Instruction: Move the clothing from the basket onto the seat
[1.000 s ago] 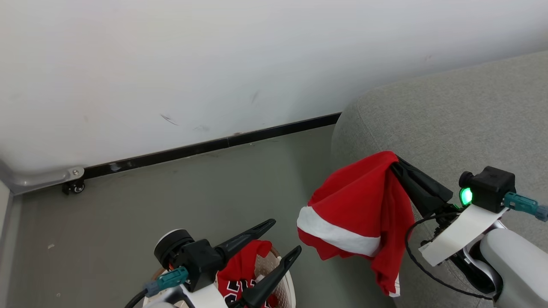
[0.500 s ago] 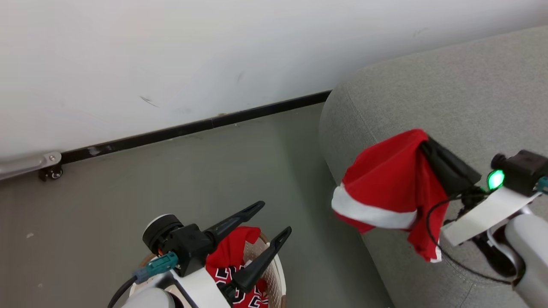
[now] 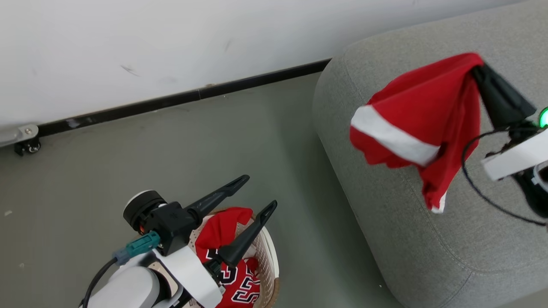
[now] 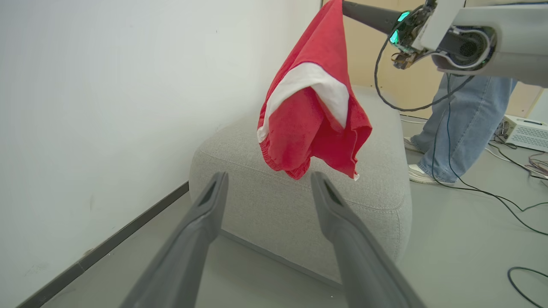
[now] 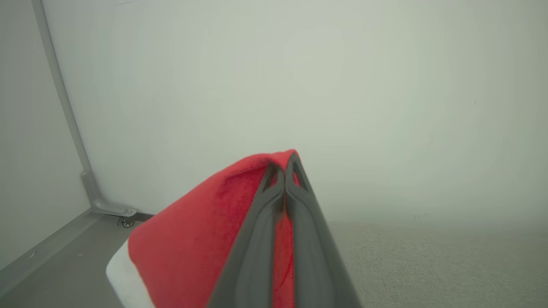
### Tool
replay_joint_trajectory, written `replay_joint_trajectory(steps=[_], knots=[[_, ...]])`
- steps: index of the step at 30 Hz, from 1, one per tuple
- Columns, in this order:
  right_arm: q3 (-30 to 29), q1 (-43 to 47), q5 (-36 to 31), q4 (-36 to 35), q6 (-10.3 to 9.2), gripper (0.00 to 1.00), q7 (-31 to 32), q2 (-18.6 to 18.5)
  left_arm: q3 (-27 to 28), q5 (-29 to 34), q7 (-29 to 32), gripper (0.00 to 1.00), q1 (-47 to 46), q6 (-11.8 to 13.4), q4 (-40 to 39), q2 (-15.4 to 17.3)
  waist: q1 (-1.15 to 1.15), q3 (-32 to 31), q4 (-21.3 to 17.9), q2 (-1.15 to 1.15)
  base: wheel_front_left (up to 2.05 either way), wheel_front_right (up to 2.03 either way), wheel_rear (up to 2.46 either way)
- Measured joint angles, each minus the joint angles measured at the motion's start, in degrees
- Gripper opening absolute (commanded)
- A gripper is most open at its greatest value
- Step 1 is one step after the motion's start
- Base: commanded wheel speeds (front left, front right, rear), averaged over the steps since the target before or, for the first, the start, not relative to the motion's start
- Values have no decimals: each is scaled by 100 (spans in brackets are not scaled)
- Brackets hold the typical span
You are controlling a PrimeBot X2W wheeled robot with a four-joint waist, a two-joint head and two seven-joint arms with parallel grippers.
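My right gripper (image 3: 477, 68) is shut on a red garment with a white band (image 3: 411, 115), which hangs in the air over the left part of the grey seat (image 3: 428, 239). The left wrist view shows that garment (image 4: 308, 124) dangling above the seat (image 4: 265, 205), apart from it. In the right wrist view the shut fingers (image 5: 284, 164) pinch the red cloth (image 5: 192, 231). My left gripper (image 3: 260, 191) is open and holds nothing, above the cream basket (image 3: 269, 256) on the floor. A red jersey with black numbers (image 3: 222, 239) lies in that basket.
A white wall with a black baseboard (image 3: 171, 100) runs behind the seat and floor. A small caster (image 3: 25, 145) sits at the far left. A person's legs in jeans (image 4: 466, 124) stand beyond the seat, with cables (image 4: 505, 196) and a white box (image 4: 526, 132) on the floor.
The head view has shifted. My right gripper has carried the red garment up and from the seat's left edge to over the seat. The left gripper stays open over the basket.
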Motion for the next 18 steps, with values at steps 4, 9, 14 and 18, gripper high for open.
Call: replay_joint_trajectory(steps=[4,9,14,18], knots=[[-204,-308,152,77,0,0,89,-70,42,8,10,100,-101,0,-41,43,0,171,-19,0,0,0,0],[-409,-649,221,277,0,0,208,-225,104,16,60,100,-224,1,-92,124,0,388,-38,0,0,0,0],[-561,-905,350,508,0,0,314,-310,182,18,105,100,-332,8,-138,158,0,604,-51,0,0,0,0],[-634,-1077,374,662,0,0,368,-407,233,56,110,100,-363,9,-190,183,0,775,-57,0,0,0,0]])
